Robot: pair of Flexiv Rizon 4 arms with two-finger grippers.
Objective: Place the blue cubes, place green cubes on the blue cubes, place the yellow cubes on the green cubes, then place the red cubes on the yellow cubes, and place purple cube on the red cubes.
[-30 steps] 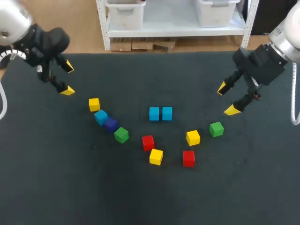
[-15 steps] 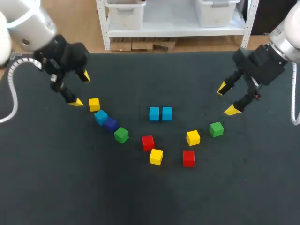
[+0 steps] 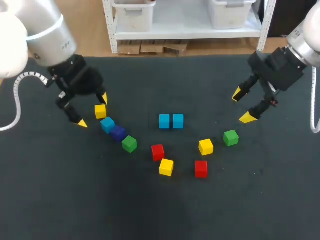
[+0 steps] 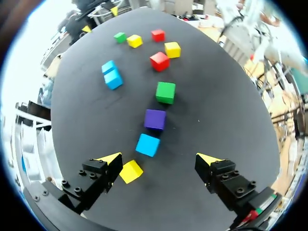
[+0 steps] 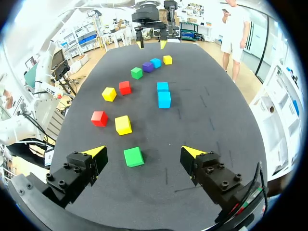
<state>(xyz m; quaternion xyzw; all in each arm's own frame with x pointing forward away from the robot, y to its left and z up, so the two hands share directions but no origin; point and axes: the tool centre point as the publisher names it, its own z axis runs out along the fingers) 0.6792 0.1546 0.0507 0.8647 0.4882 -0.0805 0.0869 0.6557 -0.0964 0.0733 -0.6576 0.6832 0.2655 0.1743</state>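
Left gripper (image 3: 92, 110) is spread wide just beside the end yellow cube (image 3: 100, 111) — holding nothing. Right gripper (image 3: 242, 106) is released too, near a green cube (image 3: 230, 137).

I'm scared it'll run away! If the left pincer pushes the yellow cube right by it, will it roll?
Probably not: the yellow cube has flat faces, so it should slide, not roll. It sits squat, so tipping seems unlikely.

The left arm (image 3: 45, 30) and right arm (image 3: 307, 37) are silver-grey, with black screw-studded wrists, black fingers (image 4: 96, 178) (yellow-tipped) and a white cable (image 3: 16, 100).
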